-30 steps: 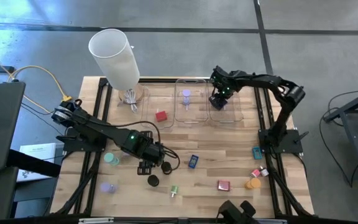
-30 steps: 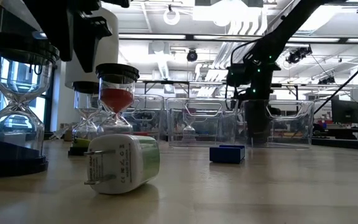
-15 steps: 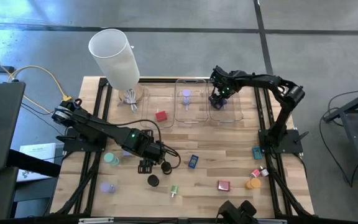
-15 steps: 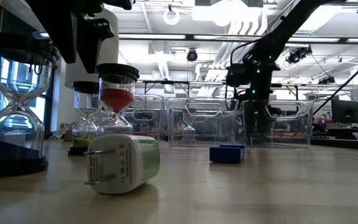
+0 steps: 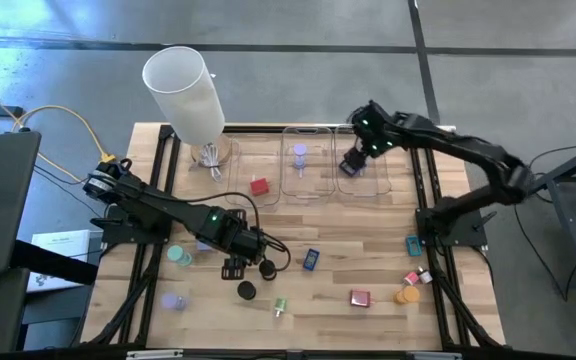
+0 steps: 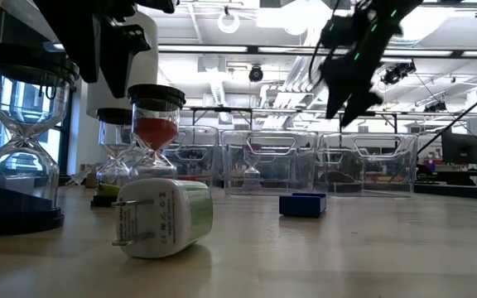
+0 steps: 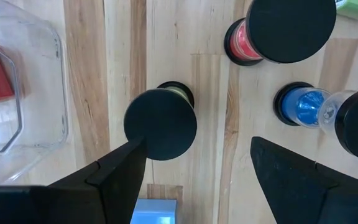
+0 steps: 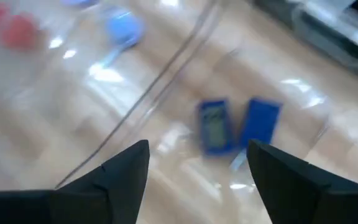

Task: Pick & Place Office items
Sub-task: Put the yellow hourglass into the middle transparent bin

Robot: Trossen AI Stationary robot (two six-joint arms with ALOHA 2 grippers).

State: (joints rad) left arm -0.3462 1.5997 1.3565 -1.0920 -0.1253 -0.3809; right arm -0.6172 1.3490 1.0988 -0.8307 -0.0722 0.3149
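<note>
Right gripper (image 5: 352, 163) hangs above the rightmost clear plastic tray (image 5: 376, 186), fingers spread and empty; two small blue pieces (image 8: 238, 124) lie inside it. Left gripper (image 5: 236, 268), open, straddles a black-capped hourglass (image 7: 161, 122) on the wooden table (image 5: 348, 240).

The wooden table (image 5: 368, 255) carries three clear trays (image 5: 306, 165), a white cylinder (image 5: 183, 85), and small scattered items: hourglasses (image 5: 246, 290), a blue block (image 5: 311, 259), a green plug (image 5: 279, 307).

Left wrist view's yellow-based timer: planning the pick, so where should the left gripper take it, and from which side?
Probably across the round black cap of the timer, from straight above: it stands upright, cap up, under the open left gripper, with the red timer standing apart.
</note>
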